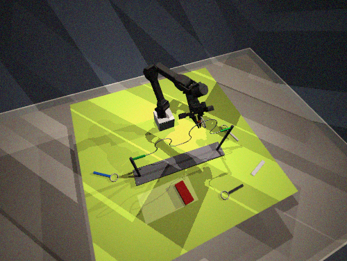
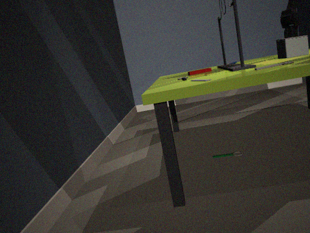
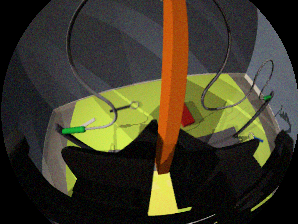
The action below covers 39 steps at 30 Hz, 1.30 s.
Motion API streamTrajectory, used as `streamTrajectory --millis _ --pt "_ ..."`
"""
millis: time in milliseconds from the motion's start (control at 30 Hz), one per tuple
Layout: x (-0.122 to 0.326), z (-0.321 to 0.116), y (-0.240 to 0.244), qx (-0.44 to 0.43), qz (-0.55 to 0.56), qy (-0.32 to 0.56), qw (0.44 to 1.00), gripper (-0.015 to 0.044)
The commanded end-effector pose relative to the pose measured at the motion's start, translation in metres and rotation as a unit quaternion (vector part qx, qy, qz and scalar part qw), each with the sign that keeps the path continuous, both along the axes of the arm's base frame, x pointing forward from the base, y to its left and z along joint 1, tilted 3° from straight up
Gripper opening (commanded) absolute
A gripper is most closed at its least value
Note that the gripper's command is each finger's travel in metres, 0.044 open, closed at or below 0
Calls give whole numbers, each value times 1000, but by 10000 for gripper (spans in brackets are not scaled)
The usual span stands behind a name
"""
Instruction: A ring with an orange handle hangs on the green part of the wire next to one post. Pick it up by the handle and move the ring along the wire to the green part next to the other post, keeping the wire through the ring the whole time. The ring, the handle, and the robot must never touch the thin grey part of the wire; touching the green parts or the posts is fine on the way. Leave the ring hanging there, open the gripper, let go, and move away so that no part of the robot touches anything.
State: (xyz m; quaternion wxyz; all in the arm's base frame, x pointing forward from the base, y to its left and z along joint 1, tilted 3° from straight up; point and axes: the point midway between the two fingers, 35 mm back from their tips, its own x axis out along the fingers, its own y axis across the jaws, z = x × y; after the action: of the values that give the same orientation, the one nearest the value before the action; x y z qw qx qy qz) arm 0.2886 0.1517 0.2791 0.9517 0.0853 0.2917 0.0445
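My gripper (image 1: pixel 199 125) (image 3: pixel 158 124) is shut on the orange handle (image 1: pixel 199 121) (image 3: pixel 173 75), which stands up out of the fingers in the wrist view. The ring (image 1: pixel 203 123) is at the wire's tall bend, between the posts and nearer the right one; it looks to be around the wire, but is too small to be sure, and it is outside the wrist view. The grey wire (image 1: pixel 189 137) (image 3: pixel 68 47) runs between the left green part (image 1: pixel 139 157) (image 3: pixel 267 97) and the right green part (image 1: pixel 226 129) (image 3: pixel 74 130), beside the left post (image 1: pixel 135 167) and right post (image 1: pixel 225 139).
The posts stand on a dark base (image 1: pixel 180 163). A red block (image 1: pixel 184 192) (image 2: pixel 199 72), a blue-handled ring (image 1: pixel 102 174), a black-handled ring (image 1: pixel 236 189) and a pale strip (image 1: pixel 257 168) lie on the table. A green-handled ring (image 2: pixel 223 155) shows low beneath the table.
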Motion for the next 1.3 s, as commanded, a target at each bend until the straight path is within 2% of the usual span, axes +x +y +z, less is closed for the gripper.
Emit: streamTrajectory --millis 0,1267 --pt "0 3 -2 -28 0 -8 1000 -150" --pt "3 3 -18 -272 6 -47 961 -150"
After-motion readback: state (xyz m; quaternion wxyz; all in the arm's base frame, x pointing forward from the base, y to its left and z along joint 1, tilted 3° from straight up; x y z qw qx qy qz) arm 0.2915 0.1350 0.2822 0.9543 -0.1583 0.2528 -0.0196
